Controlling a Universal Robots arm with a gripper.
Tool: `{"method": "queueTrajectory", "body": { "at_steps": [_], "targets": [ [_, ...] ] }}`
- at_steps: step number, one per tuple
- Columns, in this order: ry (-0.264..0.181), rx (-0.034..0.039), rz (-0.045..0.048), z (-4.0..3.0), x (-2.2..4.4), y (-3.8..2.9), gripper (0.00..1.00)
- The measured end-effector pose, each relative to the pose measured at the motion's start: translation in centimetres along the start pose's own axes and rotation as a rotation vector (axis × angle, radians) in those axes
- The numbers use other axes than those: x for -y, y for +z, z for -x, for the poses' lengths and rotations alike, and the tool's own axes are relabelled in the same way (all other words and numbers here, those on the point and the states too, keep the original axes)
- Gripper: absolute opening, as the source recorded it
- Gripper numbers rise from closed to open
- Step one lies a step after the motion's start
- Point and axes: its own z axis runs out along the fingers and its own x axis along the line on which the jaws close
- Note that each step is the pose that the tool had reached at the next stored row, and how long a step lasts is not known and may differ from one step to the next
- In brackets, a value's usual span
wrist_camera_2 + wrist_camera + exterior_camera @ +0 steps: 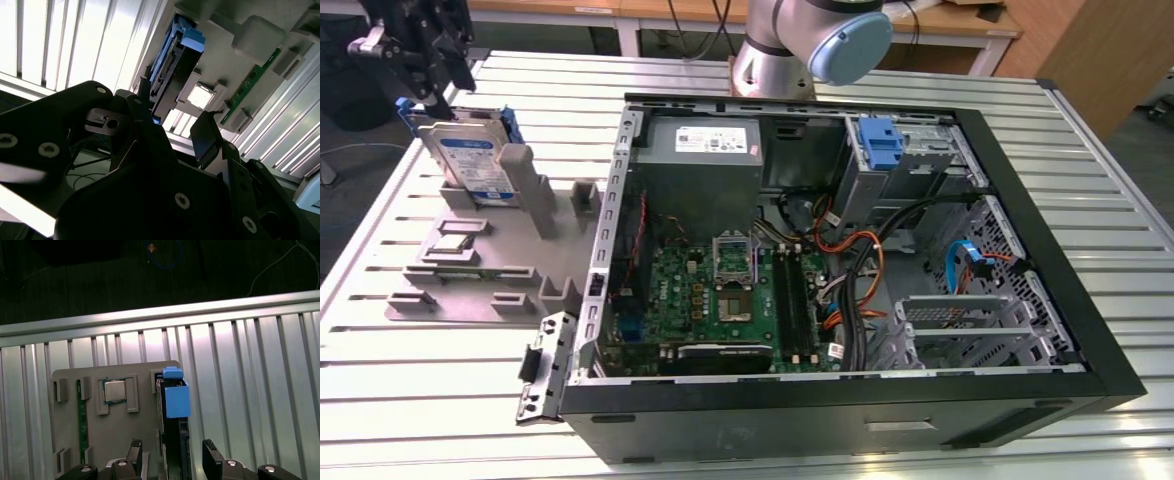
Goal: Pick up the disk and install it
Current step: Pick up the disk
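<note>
The claw (172, 452) is partly open, its 2 fingers (134, 449) on either side of the disk (470, 160), maybe not touching. The disk stands upright in the grey holder (500, 275) on the desk (440, 380).

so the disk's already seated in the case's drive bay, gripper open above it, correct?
No. The disk stands upright in the grey fixture outside the case, not in a drive bay; the exterior view shows it. The gripper is open above it, as you say.
</note>
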Motion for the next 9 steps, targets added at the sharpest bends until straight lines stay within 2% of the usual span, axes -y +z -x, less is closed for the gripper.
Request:
{"method": "queueTrajectory", "body": {
  "at_steps": [9],
  "targets": [
    [-0.007,-0.0004,-0.0004,-0.02,0.04,0.64,0.59]
  ]
}}
